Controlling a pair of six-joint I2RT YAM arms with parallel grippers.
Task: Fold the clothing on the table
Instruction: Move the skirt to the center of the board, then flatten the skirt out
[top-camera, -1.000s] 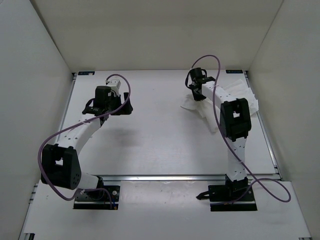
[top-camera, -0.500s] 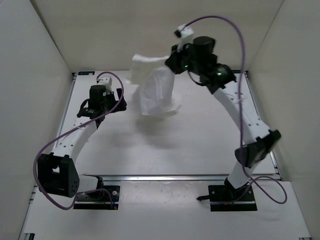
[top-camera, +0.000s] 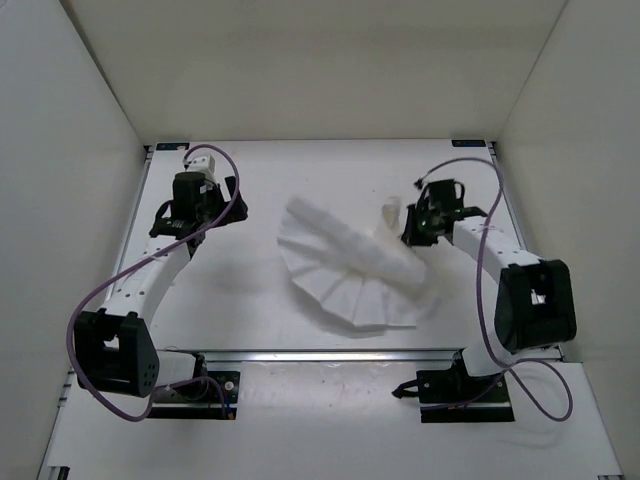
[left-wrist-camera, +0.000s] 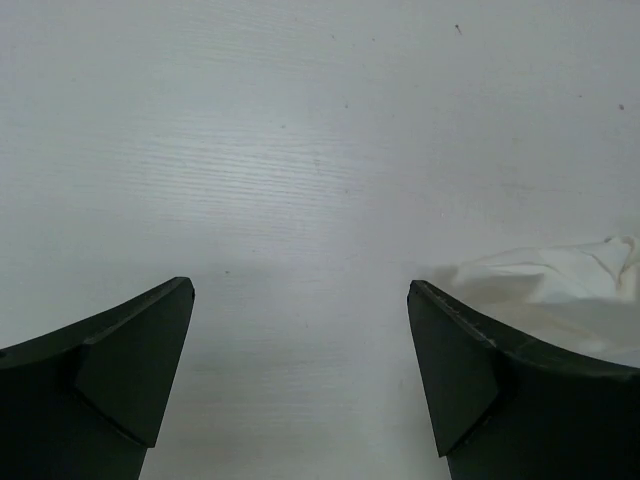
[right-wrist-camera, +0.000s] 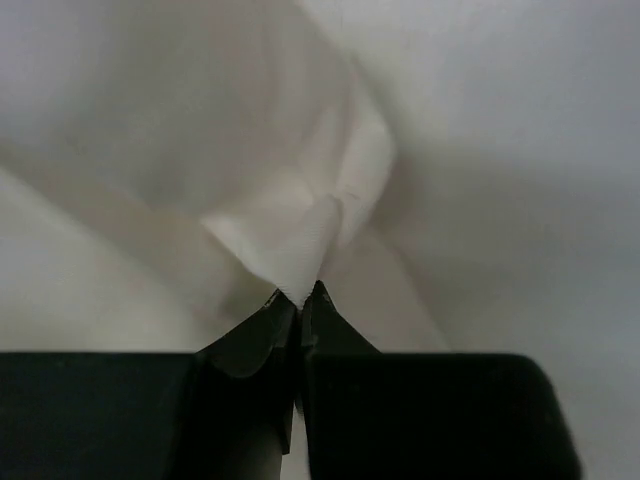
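Observation:
The white clothing (top-camera: 350, 268) lies spread in pleated folds across the middle of the table (top-camera: 240, 320), with a ridge running from its far left to its near right. My right gripper (top-camera: 408, 226) is at the garment's far right corner, shut on a pinched fold of fabric (right-wrist-camera: 318, 232); in the right wrist view the gripper (right-wrist-camera: 302, 292) shows its jaws pressed together on it. My left gripper (top-camera: 218, 210) hovers left of the clothing, apart from it. In the left wrist view this gripper (left-wrist-camera: 300, 290) is open over bare table, with a clothing edge (left-wrist-camera: 560, 282) at the right.
Plain white walls enclose the table on three sides. A metal rail (top-camera: 340, 355) runs along the near edge, in front of both arm bases. Purple cables loop off each arm.
The right arm lifted the clothing from the far right, swung it high to the left, then brought it down spread across the middle. The left gripper drifted a little to the left, still open.

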